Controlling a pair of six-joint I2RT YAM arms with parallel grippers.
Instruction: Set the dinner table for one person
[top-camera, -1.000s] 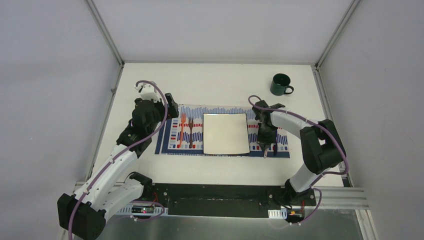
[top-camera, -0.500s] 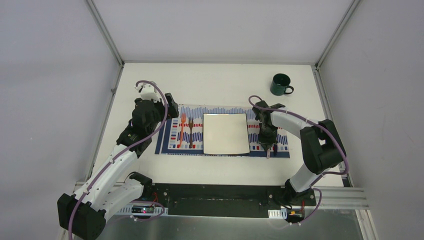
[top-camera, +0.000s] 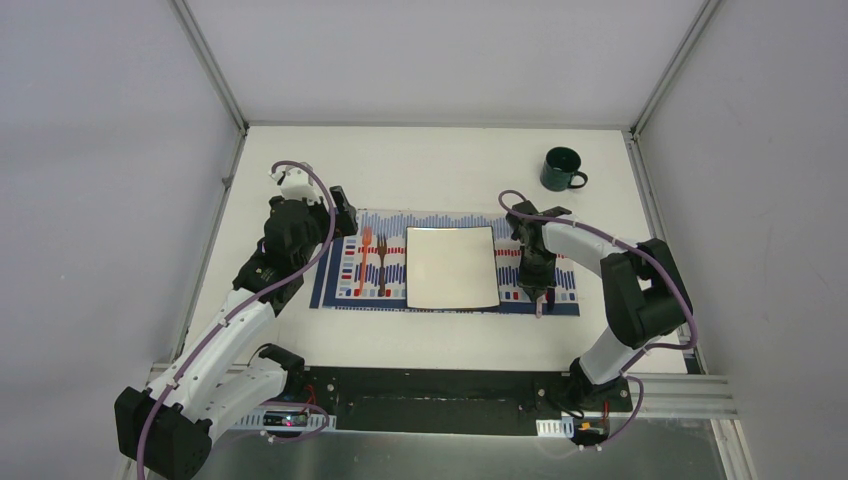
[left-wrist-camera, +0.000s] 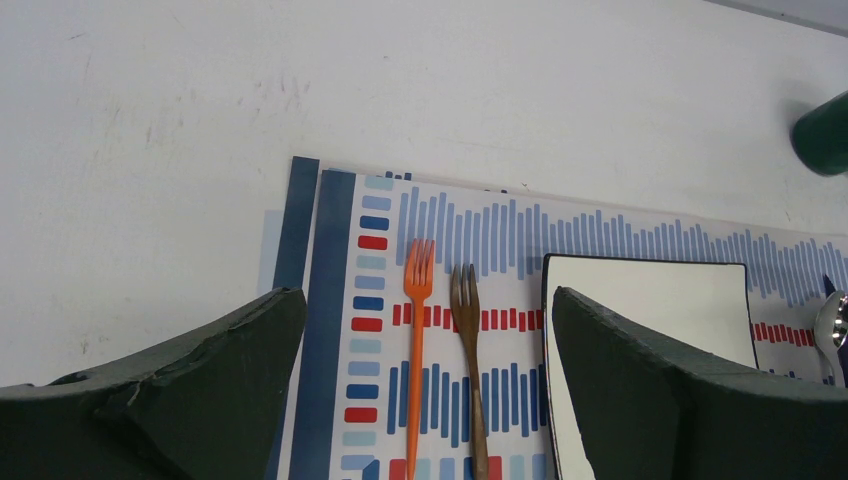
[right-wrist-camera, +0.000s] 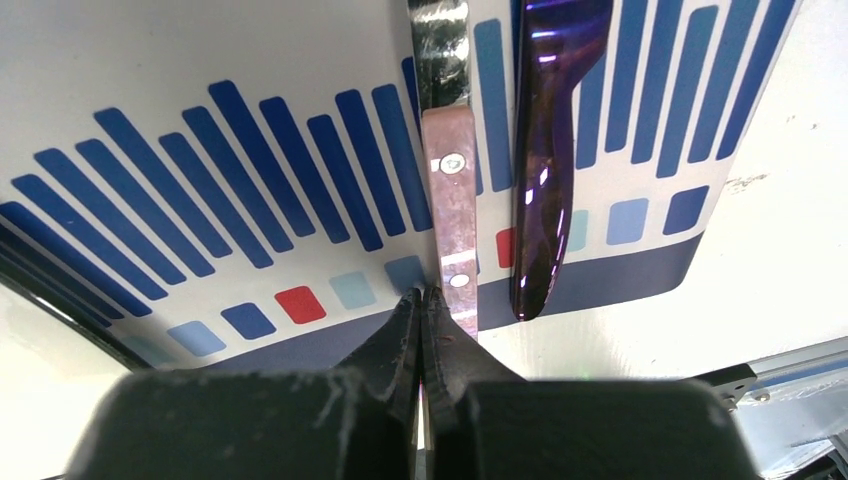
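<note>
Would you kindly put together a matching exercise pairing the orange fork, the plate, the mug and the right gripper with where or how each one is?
Things: 1 orange fork; 2 plate; 3 mug; 4 right gripper.
Places or states: A shut, over the placemat's right end; B on the bare table, far right; C middle of the placemat; D just left of the brown fork.
Pairs: 1-D; 2-C; 3-B; 4-A.
</note>
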